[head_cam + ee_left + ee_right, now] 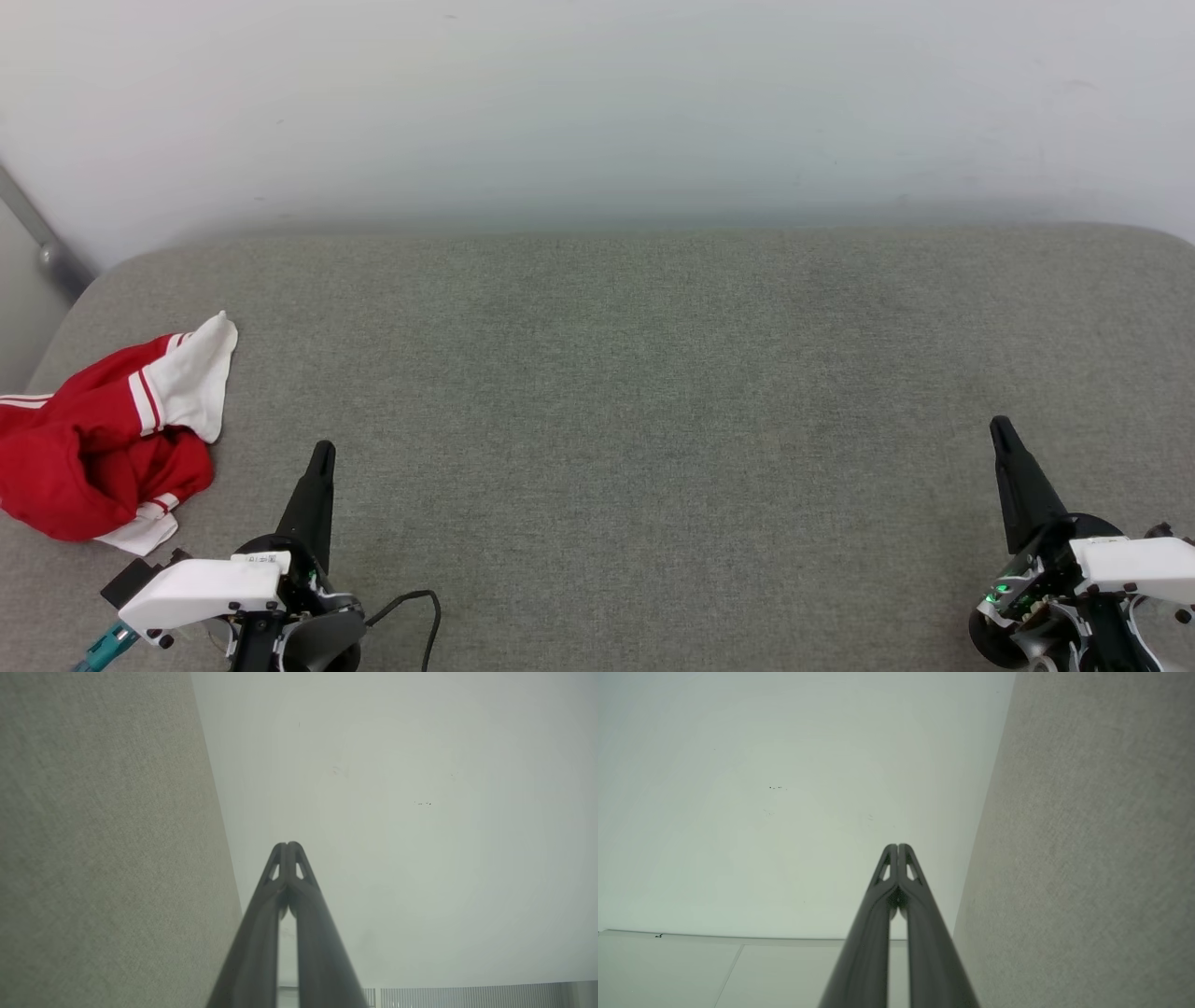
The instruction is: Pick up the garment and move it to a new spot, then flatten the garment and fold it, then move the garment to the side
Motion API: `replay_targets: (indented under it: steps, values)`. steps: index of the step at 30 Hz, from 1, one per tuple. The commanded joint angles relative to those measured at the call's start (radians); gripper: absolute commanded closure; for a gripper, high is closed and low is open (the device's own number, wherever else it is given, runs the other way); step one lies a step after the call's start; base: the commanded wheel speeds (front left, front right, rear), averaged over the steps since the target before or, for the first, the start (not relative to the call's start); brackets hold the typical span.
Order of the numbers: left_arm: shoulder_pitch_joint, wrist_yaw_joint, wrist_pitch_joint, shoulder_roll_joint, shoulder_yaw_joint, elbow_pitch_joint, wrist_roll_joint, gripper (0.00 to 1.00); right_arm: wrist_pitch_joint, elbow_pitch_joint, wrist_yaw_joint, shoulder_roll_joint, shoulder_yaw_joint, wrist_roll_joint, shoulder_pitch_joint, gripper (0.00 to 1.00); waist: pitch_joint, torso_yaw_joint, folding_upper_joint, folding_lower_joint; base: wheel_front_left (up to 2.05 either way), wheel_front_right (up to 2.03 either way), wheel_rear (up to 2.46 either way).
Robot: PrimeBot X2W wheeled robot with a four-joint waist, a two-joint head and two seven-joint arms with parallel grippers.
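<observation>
So basically nothing's done yet. The garment is a crumpled red-and-white heap at the far left of the frame on the grey surface, untouched. The left gripper at lower left sits near it, fingers pressed together and empty; same for the right gripper at lower right, well apart. Pickup, moving, flattening, folding and setting aside all look left to do.
</observation>
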State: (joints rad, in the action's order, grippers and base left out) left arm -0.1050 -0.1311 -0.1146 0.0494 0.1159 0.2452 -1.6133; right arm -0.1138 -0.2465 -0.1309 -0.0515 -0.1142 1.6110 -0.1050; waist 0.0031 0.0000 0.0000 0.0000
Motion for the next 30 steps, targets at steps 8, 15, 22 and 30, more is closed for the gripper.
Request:
replay_targets:
  steps: [8,15,22,30]
  values:
    - [-0.008,-0.004,-0.001,-0.001,0.001,0.0,0.001,1.0,0.0,-0.001,0.0,0.003,0.0,0.004,-0.009,1.0,0.0,0.0,0.0,0.0,0.0,0.0,0.0]
    - [-0.008,-0.003,-0.001,-0.001,0.001,0.0,0.001,1.0,0.0,-0.001,0.0,0.003,0.0,0.004,-0.009,1.0,0.0,0.0,0.0,0.0,0.0,0.0,0.0]
    - [-0.008,-0.004,-0.001,-0.001,0.001,0.0,0.001,1.0,0.0,-0.001,0.0,0.003,0.0,0.004,-0.009,1.0,0.0,0.0,0.0,0.0,0.0,0.0,0.0]
    - [-0.008,-0.003,-0.001,-0.001,0.001,0.0,0.001,1.0,0.0,-0.001,0.0,0.003,0.0,0.004,-0.009,1.0,0.0,0.0,0.0,0.0,0.0,0.0,0.0]
